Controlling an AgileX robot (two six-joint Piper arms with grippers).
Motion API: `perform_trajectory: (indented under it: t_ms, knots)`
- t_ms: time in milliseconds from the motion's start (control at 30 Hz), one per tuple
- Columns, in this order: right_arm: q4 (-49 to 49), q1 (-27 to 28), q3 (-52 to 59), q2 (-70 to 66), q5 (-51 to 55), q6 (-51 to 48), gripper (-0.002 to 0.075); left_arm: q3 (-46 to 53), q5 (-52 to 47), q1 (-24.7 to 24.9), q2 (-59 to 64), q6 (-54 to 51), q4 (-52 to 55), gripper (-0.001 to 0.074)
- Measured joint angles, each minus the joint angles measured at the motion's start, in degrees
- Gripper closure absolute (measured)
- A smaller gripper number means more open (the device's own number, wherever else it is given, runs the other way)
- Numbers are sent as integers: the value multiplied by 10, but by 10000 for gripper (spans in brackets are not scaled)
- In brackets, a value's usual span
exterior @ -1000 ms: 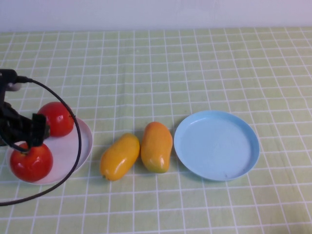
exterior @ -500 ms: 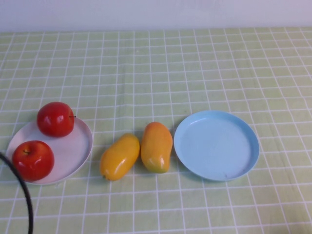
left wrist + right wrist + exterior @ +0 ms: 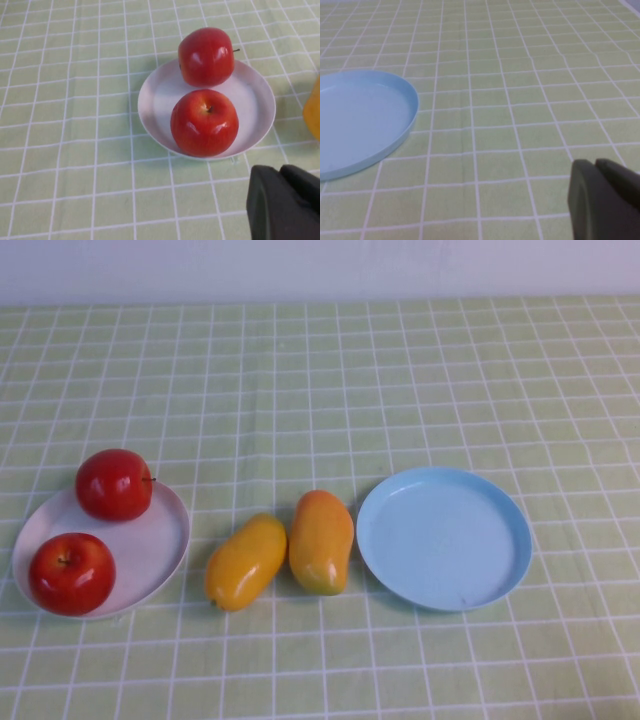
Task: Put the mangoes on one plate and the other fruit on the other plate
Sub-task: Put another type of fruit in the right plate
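Note:
Two red apples (image 3: 114, 484) (image 3: 71, 573) rest on the white plate (image 3: 165, 540) at the left. The yellower mango (image 3: 246, 560) and the more orange mango (image 3: 321, 540) lie side by side on the cloth between the plates. To their right sits the light blue plate (image 3: 445, 538), holding nothing. Neither arm shows in the high view. In the left wrist view my left gripper (image 3: 280, 172) is shut and empty, pulled back from the white plate (image 3: 160, 95) and its apples (image 3: 204, 122). My right gripper (image 3: 596, 162) is shut and empty, off to the side of the blue plate (image 3: 360, 115).
A green checked tablecloth (image 3: 400, 370) covers the whole table, and a pale wall runs along its far edge. One mango's edge (image 3: 314, 107) shows beside the white plate in the left wrist view.
My left arm and its cable have drawn back out of the high view. The nearer apple stays on the white plate where the gripper was. The mangoes and the blue plate have not moved.

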State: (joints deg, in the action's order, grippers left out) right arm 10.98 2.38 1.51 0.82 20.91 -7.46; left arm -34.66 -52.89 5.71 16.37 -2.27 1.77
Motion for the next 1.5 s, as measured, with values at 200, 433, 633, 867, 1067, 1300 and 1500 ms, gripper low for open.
perform_trajectory:
  t_ms: [200, 433, 633, 867, 1067, 1300, 1500]
  knots:
    - [0, 0, 0, 0, 0, 0, 743, 40, 106, 0, -4, 14, -6, 731]
    - [0, 0, 0, 0, 0, 0, 743, 199, 352, 0, -97, 11, -46, 731]
    - [0, 0, 0, 0, 1, 0, 743, 298, 411, 0, -169, 11, -30, 731]
    - [0, 0, 0, 0, 1, 0, 743, 359, 443, 0, -169, 11, -8, 731]
    - [1, 0, 0, 0, 2, 0, 743, 361, 397, 0, -170, 11, -6, 731]
    - [1, 0, 0, 0, 2, 0, 743, 361, 315, 0, -170, 11, -6, 731]
    - [1, 0, 0, 0, 2, 0, 743, 361, 314, 0, -170, 11, -6, 731]
